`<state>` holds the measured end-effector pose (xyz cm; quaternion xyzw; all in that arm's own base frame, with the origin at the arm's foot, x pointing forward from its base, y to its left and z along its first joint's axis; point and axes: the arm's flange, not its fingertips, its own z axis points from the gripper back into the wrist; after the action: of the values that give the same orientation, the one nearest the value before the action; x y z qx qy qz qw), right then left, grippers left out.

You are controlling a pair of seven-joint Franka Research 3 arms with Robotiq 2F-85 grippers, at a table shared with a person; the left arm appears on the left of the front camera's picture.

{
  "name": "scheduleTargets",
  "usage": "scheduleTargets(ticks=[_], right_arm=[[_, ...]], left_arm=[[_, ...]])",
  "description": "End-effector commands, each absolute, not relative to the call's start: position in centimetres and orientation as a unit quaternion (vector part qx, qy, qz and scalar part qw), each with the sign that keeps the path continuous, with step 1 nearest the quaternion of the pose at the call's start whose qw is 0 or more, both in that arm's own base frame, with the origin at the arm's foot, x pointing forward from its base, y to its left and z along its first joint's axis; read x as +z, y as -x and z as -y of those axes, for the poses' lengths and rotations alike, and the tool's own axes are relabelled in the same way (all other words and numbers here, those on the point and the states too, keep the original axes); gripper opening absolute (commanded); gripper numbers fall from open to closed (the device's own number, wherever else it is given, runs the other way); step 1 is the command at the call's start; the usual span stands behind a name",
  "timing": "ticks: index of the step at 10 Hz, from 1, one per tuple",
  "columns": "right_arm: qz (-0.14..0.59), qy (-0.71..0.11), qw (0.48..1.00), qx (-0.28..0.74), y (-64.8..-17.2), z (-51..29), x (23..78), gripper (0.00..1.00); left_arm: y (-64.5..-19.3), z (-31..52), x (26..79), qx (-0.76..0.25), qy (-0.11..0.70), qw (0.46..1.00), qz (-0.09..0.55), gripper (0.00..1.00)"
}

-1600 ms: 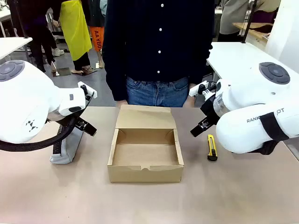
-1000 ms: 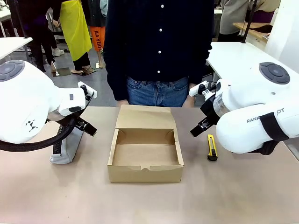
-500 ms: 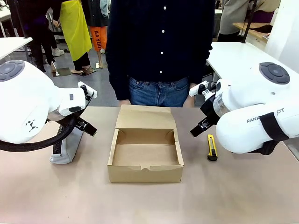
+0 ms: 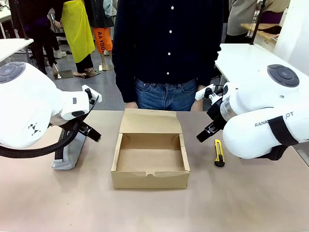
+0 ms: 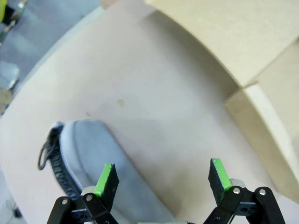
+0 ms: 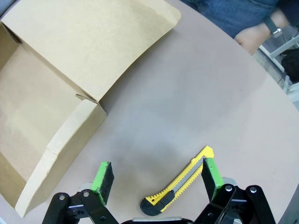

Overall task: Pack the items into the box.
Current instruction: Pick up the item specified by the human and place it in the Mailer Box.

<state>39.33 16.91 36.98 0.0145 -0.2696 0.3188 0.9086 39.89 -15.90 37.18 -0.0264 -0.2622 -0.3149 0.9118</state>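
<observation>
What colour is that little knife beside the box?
The utility knife is yellow with black, clearest in the right wrist view.

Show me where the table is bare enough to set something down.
Widest: the near strip in front of the box. Also the gap between the grey pouch and the box. Tighter between the box and the utility knife.

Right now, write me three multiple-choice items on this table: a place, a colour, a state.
1. The grey pouch lies: A) in the box B) on the table, robot's left of the box C) in a person's hand
2. The utility knife is: A) yellow and black B) red C) blue
3. The box is: A) shut B) open, knife inside C) open and empty

Key: 1 B, it rests on the table beside the box; 2 A, its body is yellow with black; 3 C, the flap is up, the floor bare.
</observation>
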Motion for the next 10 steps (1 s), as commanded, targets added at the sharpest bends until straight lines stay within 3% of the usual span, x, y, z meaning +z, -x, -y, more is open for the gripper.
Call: scheduleTargets(ticks=[1,3,5,6,8,10], right_arm=[[0.247,-0.051,0.916,0.312,-38.8,-15.4,39.0,1.00],[0.239,-0.121,0.931,0.247,-36.6,-9.7,44.1,1.00],[0.237,-0.311,0.910,0.136,-33.1,-0.7,49.9,1.00],[0.242,-0.360,0.899,0.061,-30.9,4.3,51.6,1.00],[0.296,-0.445,0.842,-0.067,-26.4,13.7,52.0,1.00],[0.329,-0.501,0.787,-0.149,-23.3,20.4,49.1,1.00]], left_arm=[[-38.6,14.0,40.6,-0.390,0.116,0.883,0.235,1.00],[-37.3,9.8,45.6,-0.360,0.176,0.884,0.242,1.00],[-36.8,3.1,48.5,-0.302,0.248,0.888,0.243,1.00],[-36.5,-1.2,49.0,-0.270,0.300,0.882,0.244,1.00],[-35.1,-11.4,48.4,-0.157,0.429,0.842,0.287,1.00],[-32.6,-19.9,45.5,-0.021,0.515,0.779,0.356,1.00]])
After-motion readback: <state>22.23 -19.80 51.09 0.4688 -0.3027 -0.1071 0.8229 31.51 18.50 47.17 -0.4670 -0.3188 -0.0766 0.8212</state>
